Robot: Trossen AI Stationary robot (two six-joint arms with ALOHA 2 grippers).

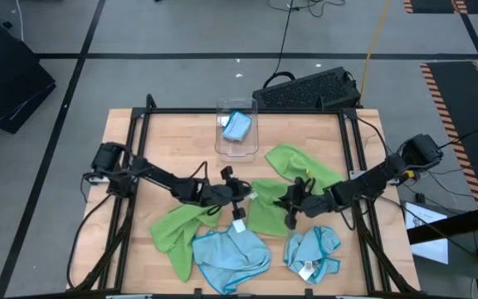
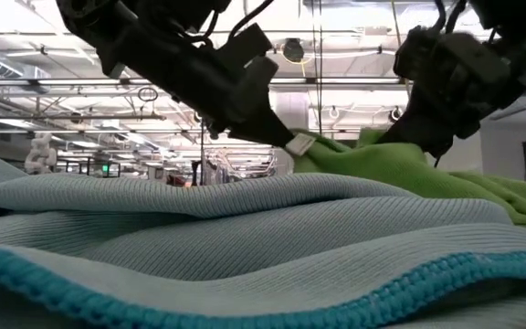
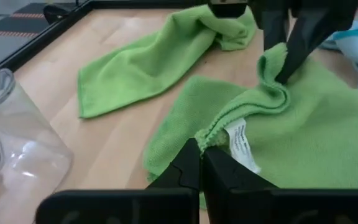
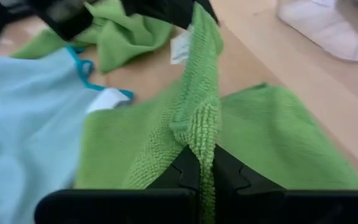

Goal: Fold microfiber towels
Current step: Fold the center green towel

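A lime green microfiber towel (image 1: 264, 218) lies at the table's middle. My two grippers meet over it, the left gripper (image 1: 243, 198) shut on its tagged corner and the right gripper (image 1: 291, 203) shut on its edge a short way off. A second green towel (image 1: 301, 164) lies spread toward the far right and a third (image 1: 175, 230) lies crumpled at the left. Two light blue towels (image 1: 231, 255) (image 1: 312, 253) lie bunched near the front edge. In the low view a blue towel (image 2: 245, 247) fills the foreground and hides the table. My left gripper pinches the middle towel's corner (image 3: 215, 135), right beside its white tag (image 3: 240, 143), between its two fingers. The fingers slant down from the table's left. That corner is raised while the rest of the towel lies on the table. My right gripper pinches a bunched ridge of the same towel's edge (image 4: 199, 127) between its two fingers, slanting down from the table's right. The edge runs raised from these fingers to the tagged corner (image 4: 184, 46) in the left gripper. The towel's body lies on the table on both sides.
A clear plastic bin (image 1: 237, 106) with a blue towel (image 1: 237, 126) inside stands at the far middle. A black case (image 1: 309, 87) lies beyond the far edge. Black frame rails (image 1: 131, 149) run along the table's left, right and far sides.
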